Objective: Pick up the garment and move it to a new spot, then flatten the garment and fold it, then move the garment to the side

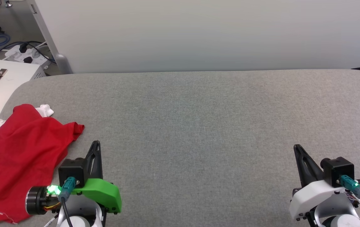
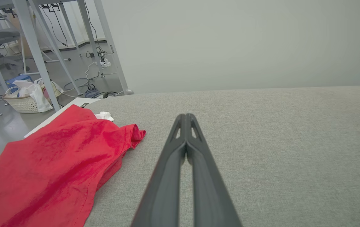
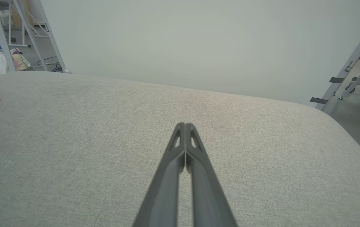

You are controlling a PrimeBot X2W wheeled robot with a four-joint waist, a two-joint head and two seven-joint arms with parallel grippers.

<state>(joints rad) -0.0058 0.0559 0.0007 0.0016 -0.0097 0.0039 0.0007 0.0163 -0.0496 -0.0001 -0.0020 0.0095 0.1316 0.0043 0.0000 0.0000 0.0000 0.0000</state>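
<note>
Red garment (image 1: 16,154) lies beside left arm (image 1: 101,190); both arms point forward, jaws together.

left gripper (image 1: 96,143): long dark slotted fingers, green cover, black camera box, teal plug, green light
right gripper (image 1: 296,147): matching dark fingers, white cover with screws, teal plug, coloured wires

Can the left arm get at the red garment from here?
Probably yes. The garment lies crumpled just left of the left gripper, nothing between them on the grey table. Its jaws are shut and would need opening first.
</note>
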